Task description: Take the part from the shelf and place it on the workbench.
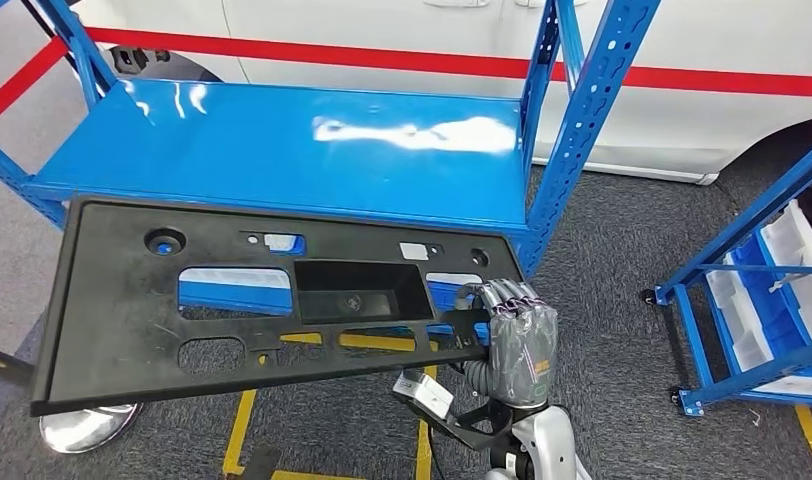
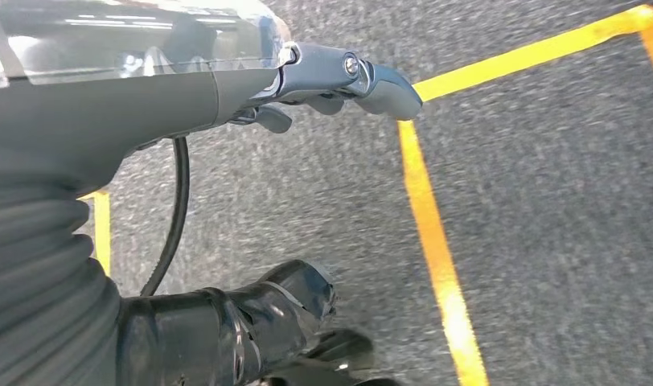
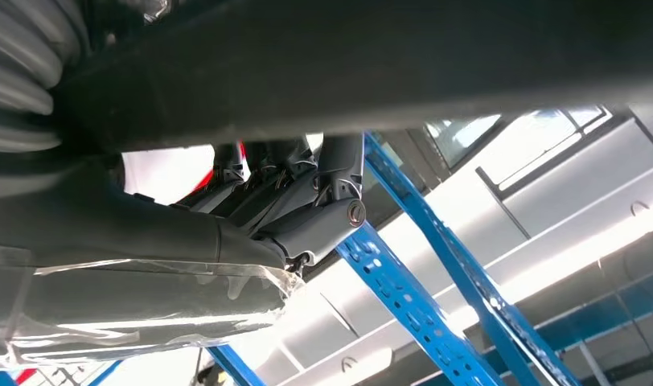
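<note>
The part is a long black plastic panel [image 1: 132,290] with several cut-outs and a rectangular recess. It hangs tilted in front of the blue shelf [image 1: 282,150], level with its front edge and over the floor. My right hand [image 1: 522,340] grips the panel's near right edge from below, fingers curled over the rim. In the right wrist view the panel [image 3: 388,56] is a dark band, and the fingers [image 3: 307,201] press up against it. My left hand [image 2: 339,80] hangs over the grey floor with its thumb stretched out, holding nothing.
A white car with a red tape stretched in front of it stands behind the shelf. A second blue rack with white bins [image 1: 772,280] is on the right. Yellow lines [image 2: 436,249] mark the grey floor, and a round silver base [image 1: 82,425] sits at lower left.
</note>
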Motion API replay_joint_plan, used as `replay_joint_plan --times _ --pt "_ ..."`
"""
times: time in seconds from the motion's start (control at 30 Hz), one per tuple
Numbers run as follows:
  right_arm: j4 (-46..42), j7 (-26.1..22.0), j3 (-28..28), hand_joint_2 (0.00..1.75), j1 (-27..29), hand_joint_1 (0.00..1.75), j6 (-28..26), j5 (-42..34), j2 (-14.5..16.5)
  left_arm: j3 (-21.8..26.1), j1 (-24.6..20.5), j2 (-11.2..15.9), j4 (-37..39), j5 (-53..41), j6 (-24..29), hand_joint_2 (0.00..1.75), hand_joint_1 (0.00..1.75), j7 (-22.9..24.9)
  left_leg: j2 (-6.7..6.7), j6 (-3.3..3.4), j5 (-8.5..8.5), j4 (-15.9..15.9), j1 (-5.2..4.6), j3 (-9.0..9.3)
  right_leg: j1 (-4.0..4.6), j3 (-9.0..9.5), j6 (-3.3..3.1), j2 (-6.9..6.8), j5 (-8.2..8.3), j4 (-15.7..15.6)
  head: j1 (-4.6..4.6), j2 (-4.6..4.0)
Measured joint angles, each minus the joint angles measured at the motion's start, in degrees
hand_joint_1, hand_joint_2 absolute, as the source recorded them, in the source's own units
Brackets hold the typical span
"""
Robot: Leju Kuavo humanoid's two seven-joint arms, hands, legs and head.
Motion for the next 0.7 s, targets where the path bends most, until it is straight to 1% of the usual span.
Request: replay_joint_plan --times 0.03,0.07,0.1,0.13,0.17,0.2,0.23,0.27,0.3,0.33,0.37,0.4,0.43,0.47,0.5,0.53,0.57,0.6,0.63,0.67,0.7 --pt "0.02 -0.19 -0.03 1.75 0.0 1.75 0.0 -0.24 0.0 0.01 -0.03 0.01 0.0 0.01 0.0 1.75 0.0 -0.01 -0.02 0.31 1.43 -3.27 -0.06 2.67 0.05 -0.69 0.11 0.02 0.46 0.21 -0.01 0.0" --pt "0.03 -0.4 -0.05 1.75 0.0 1.75 -0.01 -0.54 0.02 0.01 -0.08 0.02 0.0 0.01 0.01 1.75 0.0 -0.01 -0.04 0.68 1.79 -7.6 -0.22 5.76 0.17 -1.24 0.3 0.03 0.86 0.41 -0.01 0.0" --pt "0.03 -0.61 -0.07 1.75 -0.01 1.75 -0.02 -0.92 0.04 0.02 -0.14 0.04 0.0 0.01 0.05 1.75 0.0 -0.03 -0.06 1.01 1.48 -11.56 -0.39 8.4 0.24 -1.6 0.53 0.02 1.27 0.52 0.02 0.01" --pt "0.03 -0.78 -0.08 1.75 -0.02 1.75 -0.02 -1.38 0.06 0.02 -0.17 0.05 0.0 0.01 0.1 1.75 0.0 -0.05 -0.08 1.31 0.87 -14.38 -0.58 10.03 0.25 -1.76 0.81 -0.02 1.7 0.52 0.03 0.01" --pt "0.03 -0.95 -0.08 1.75 -0.03 1.75 -0.01 -1.82 0.09 0.02 -0.17 0.07 0.0 0.01 0.16 1.75 0.0 -0.07 -0.08 1.54 0.4 -15.9 -0.76 10.71 0.23 -1.83 1.14 -0.09 2.16 0.41 0.04 0.01" --pt "0.03 -1.19 -0.09 1.75 -0.03 1.75 0.03 -2.38 0.09 0.02 -0.12 0.05 0.01 0.01 0.21 1.75 0.0 -0.09 -0.07 1.84 0.69 -16.34 -0.71 10.56 0.21 -1.87 1.48 -0.13 2.63 0.2 0.06 0.01" --pt "0.03 -1.48 -0.1 1.75 -0.02 1.75 0.1 -2.97 0.09 0.03 -0.06 0.03 0.01 0.01 0.24 1.75 0.0 -0.09 0.03 2.19 1.27 -16.57 -0.6 10.25 0.16 -2.03 1.83 -0.06 2.58 0.23 0.05 0.01" --pt "0.03 -1.86 -0.11 1.75 -0.02 1.75 0.22 -3.66 0.09 0.05 -0.04 0.02 0.02 0.01 0.26 1.75 0.0 -0.09 0.14 2.65 1.91 -16.78 -0.45 9.89 0.14 -2.39 2.18 0.05 1.58 0.86 0.07 0.01" --pt "0.03 -2.28 -0.13 1.75 -0.01 1.75 0.38 -4.47 0.09 0.07 -0.03 0.0 0.02 0.02 0.28 1.75 0.0 -0.1 0.25 3.08 2.62 -16.99 -0.28 9.41 0.11 -3.01 2.49 0.17 -0.38 2.45 0.08 0.01" --pt "0.03 -2.66 -0.15 1.75 0.02 1.75 0.54 -5.22 0.08 0.08 -0.04 0.0 0.02 0.03 0.3 1.75 0.0 -0.11 0.35 3.36 3.22 -17.0 -0.23 8.78 -0.02 -3.88 2.76 0.27 -3.16 5.24 0.08 0.01" --pt "0.03 -2.99 -0.15 1.75 0.04 1.75 0.66 -5.86 0.08 0.08 -0.04 0.0 0.02 0.03 0.32 1.75 0.0 -0.13 0.36 3.57 3.75 -16.88 -0.23 7.99 -0.08 -4.85 2.98 0.3 -5.92 8.82 0.09 0.01" --pt "0.04 -3.25 -0.15 1.75 0.08 1.75 0.73 -6.36 0.05 0.09 -0.01 0.0 0.02 0.03 0.33 1.75 0.0 -0.13 0.37 3.6 4.23 -16.68 -0.23 7.19 -0.16 -5.68 3.17 0.3 -7.8 12.48 0.08 0.01" --pt "0.06 -3.44 -0.15 1.75 0.12 1.75 0.75 -6.76 0.03 0.09 0.01 0.0 0.02 0.03 0.33 1.75 0.0 -0.14 0.37 3.56 4.65 -16.43 -0.22 6.37 -0.25 -5.98 3.33 0.3 -8.41 15.19 0.08 0.01" --pt "0.08 -3.57 -0.15 1.75 0.14 1.75 0.78 -7.05 0.0 0.1 0.04 0.0 0.02 0.03 0.33 1.75 0.0 -0.15 0.37 3.48 5.02 -16.13 -0.21 5.57 -0.35 -5.39 3.42 0.29 -7.74 16.03 0.08 0.0" --pt "0.1 -3.67 -0.16 1.75 0.14 1.75 0.8 -7.33 -0.03 0.1 0.05 0.0 0.02 0.03 0.33 1.75 0.0 -0.16 0.37 3.38 5.3 -15.77 -0.19 4.84 -0.45 -3.7 3.42 0.28 -6.27 14.67 0.07 0.01" --pt "0.12 -3.77 -0.16 1.75 0.14 1.75 0.82 -7.58 -0.04 0.11 0.05 -0.01 0.02 0.03 0.33 1.75 0.0 -0.17 0.36 3.26 5.51 -15.36 -0.19 4.23 -0.53 -1.07 3.32 0.28 -4.73 11.38 0.07 0.01" --pt "0.11 -3.86 -0.17 1.75 0.11 1.75 0.84 -7.81 -0.04 0.11 0.04 -0.02 0.02 0.03 0.33 1.75 0.0 -0.17 0.34 3.1 5.66 -14.96 -0.24 3.69 -0.49 1.79 3.12 0.29 -4.08 7.32 0.07 0.01" --pt "0.11 -3.97 -0.17 1.75 0.08 1.75 0.85 -8.04 -0.03 0.12 0.04 -0.03 0.02 0.03 0.33 1.75 0.0 -0.17 0.33 2.86 5.84 -14.62 -0.3 3.28 -0.37 4.12 2.88 0.31 -4.0 3.68 0.05 0.01" --pt "0.11 -4.07 -0.18 1.75 0.08 1.75 0.86 -8.24 -0.03 0.13 0.03 -0.04 0.02 0.03 0.33 1.75 0.0 -0.18 0.33 2.54 6.07 -14.39 -0.35 3.0 -0.22 5.49 2.65 0.33 -4.3 1.25 0.05 0.01" --pt "0.11 -4.17 -0.2 1.75 0.09 1.75 0.87 -8.45 -0.03 0.14 0.03 -0.04 0.02 0.03 0.33 1.75 0.0 -0.19 0.34 2.15 6.38 -14.31 -0.36 2.76 -0.04 5.9 2.45 0.37 -4.71 0.14 0.04 0.01" --pt "0.11 -4.28 -0.21 1.75 0.12 1.75 0.89 -8.67 -0.04 0.14 0.06 -0.04 0.02 0.03 0.33 1.75 0.0 -0.19 0.34 1.71 6.75 -14.33 -0.38 2.63 0.01 5.73 2.16 0.38 -4.52 -0.21 0.03 0.02"
